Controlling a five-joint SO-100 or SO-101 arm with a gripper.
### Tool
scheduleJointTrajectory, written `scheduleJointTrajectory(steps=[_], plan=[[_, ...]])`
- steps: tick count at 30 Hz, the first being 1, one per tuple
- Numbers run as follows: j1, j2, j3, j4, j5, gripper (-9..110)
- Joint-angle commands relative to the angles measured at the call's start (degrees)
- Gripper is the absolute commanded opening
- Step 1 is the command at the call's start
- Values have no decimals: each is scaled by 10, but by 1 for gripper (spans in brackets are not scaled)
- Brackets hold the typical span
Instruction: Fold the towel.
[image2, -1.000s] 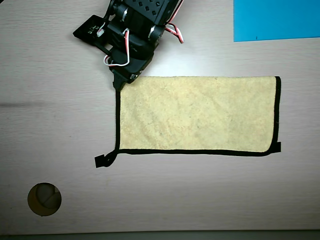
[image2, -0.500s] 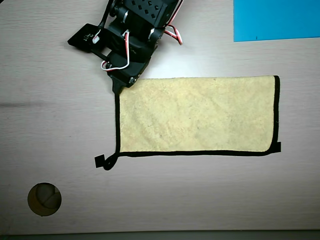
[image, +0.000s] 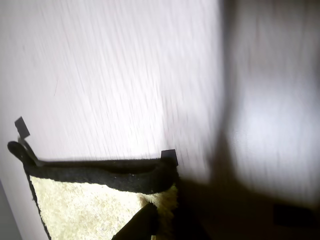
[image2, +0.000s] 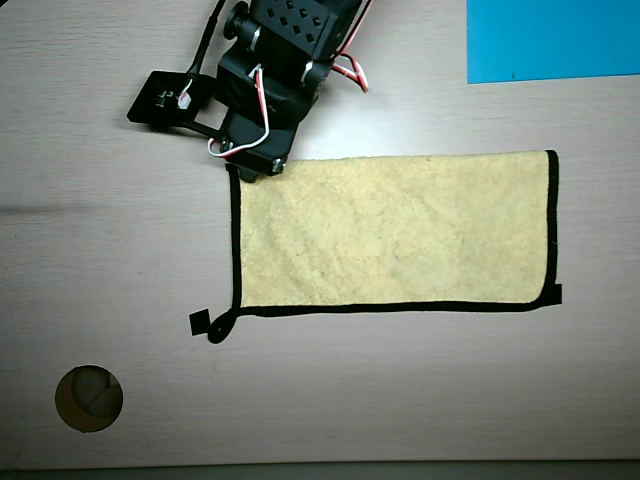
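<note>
A dark fingertip (image: 142, 225) of the jaws pokes up from the bottom edge of the wrist view, pressed against the fuzzy corner of the towel (image: 90, 207). Whether the jaws (image: 150, 227) are wide, narrow or pinching the cloth cannot be told from either view.

The pale yellow terry towel (image2: 390, 232) lies flat on the counter (image2: 120, 230), a long rectangle with thin black trim on its left, bottom and right edges. In the overhead view the black arm (image2: 275, 70), with red and white wires, sits over the towel's top-left corner, hiding the jaws there.

No brand, label or writing can be read anywhere.

Only the overhead view shows the bright blue sheet (image2: 553, 40) at the top right, well apart from the towel, and a round brown hole (image2: 89, 398) in the counter at the lower left. It also shows a small black tape square (image2: 199, 322) just beside the towel's bottom-left corner. The wrist view, blurred, gives the thick black trim close up, tape squares (image: 169, 155) at the corners, and the arm's shadow across the pale counter (image: 125, 75).
</note>
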Motion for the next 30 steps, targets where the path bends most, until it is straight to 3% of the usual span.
scheduleJointTrajectory(steps=[1, 16, 30], plan=[[-12, 1, -10, -11, -16, 0], [2, 89, -54, 41, -73, 0], [-69, 243, -8, 107, -156, 0]])
